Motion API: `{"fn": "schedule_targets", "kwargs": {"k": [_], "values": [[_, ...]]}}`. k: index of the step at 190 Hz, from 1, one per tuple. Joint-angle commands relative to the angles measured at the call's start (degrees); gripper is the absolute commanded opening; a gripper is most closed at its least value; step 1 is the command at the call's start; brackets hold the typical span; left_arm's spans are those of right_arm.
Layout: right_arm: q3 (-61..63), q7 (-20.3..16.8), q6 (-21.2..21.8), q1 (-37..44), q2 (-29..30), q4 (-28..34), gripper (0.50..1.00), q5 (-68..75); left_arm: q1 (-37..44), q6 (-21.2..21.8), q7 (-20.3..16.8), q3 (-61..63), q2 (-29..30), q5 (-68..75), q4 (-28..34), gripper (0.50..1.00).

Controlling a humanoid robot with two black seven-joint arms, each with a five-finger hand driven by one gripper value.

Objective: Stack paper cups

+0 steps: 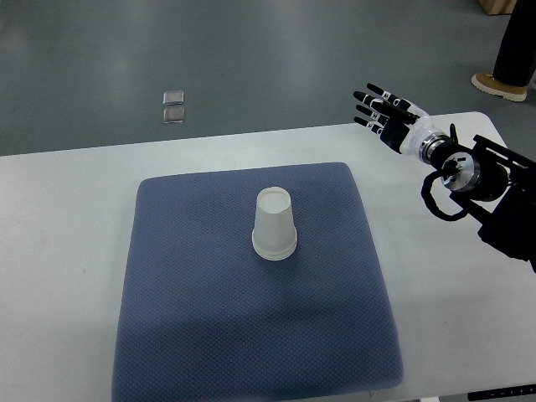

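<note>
A white surface (67, 218) is filling most of the view, its far edge running slightly uphill toward the right. A blue-grey textured mat (193, 335) is lying across its middle. Beyond the surface a grey floor (251, 59) is catching soft, diffuse reflections of overhead light. Two small square pale plates (174, 106) are sitting in the floor, one just behind the other. At the upper right a person's dark trouser leg (517, 38) and tan shoe (498, 85) are showing.

view: you have one top camera | looks steeply down from robot's side | covers: table (67, 193), mat (209, 335), floor (251, 59) beyond
</note>
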Motion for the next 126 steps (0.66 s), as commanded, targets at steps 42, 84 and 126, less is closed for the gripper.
{"fn": "schedule_targets", "kwargs": {"k": [42, 84, 126], "values": [[0.2, 3.9, 4.7, -1.6, 0.1, -0.1, 0.923, -0.3, 0.0, 0.1, 0.0, 0.0, 0.0, 0.0, 0.2, 1.000], [0.2, 4.8, 6.3, -1.6, 0.2, -0.1, 0.924, -1.1, 0.0, 0.1, 0.0, 0.0, 0.0, 0.0, 0.1, 1.000], [0.0, 5.7, 6.3, -1.8, 0.5, -0.1, 0.924, -1.2, 0.0, 0.1, 0.0, 0.0, 0.0, 0.0, 0.1, 1.000]]}}
